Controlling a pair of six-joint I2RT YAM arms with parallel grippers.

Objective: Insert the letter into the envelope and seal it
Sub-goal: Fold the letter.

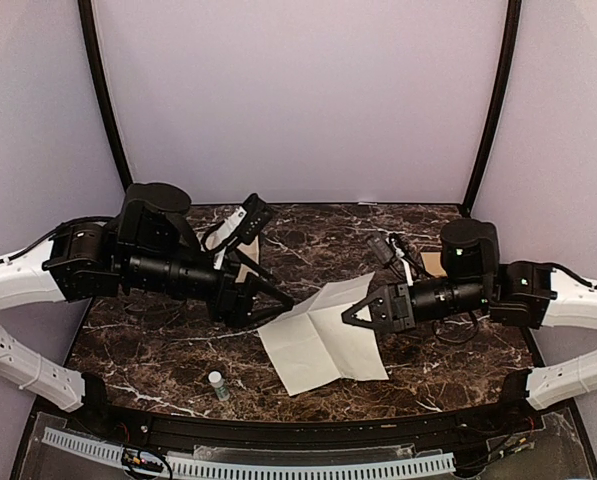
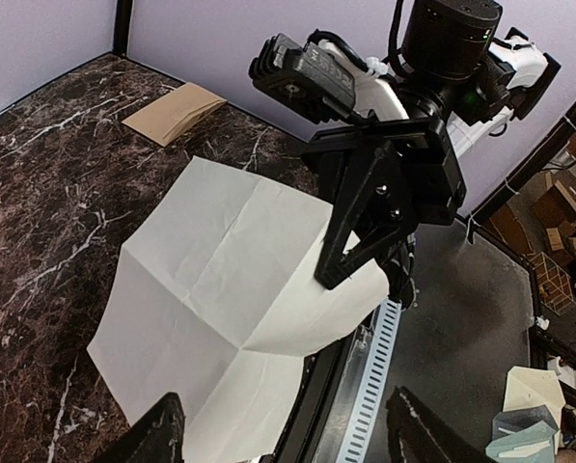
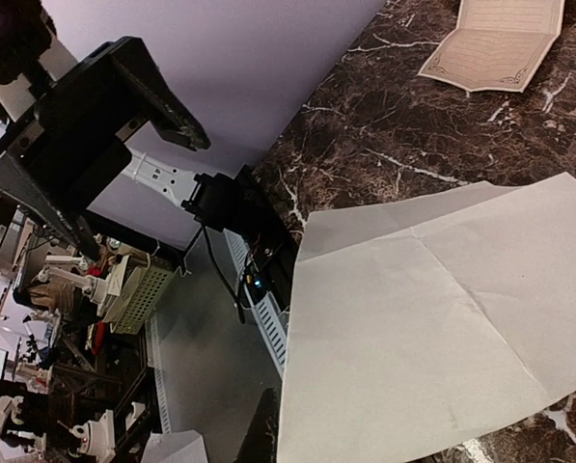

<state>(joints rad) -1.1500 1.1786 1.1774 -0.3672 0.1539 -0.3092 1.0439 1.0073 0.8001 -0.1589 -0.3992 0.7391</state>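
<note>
My right gripper is pinched shut on one edge of the letter, holding that side up off the table; my left gripper stands wide open over its near corner, gripping nothing; the envelope lies well apart; I judge inserting and sealing are both left to do.

Left hand splayed wide; right hand closed tight.

Walls: we see smooth pale lilac panel walls | Corners: thin black curved poles | Furniture: dark brown marble-pattern table top, white veins | Floor: plain grey floor beside it | Light: soft, even
</note>
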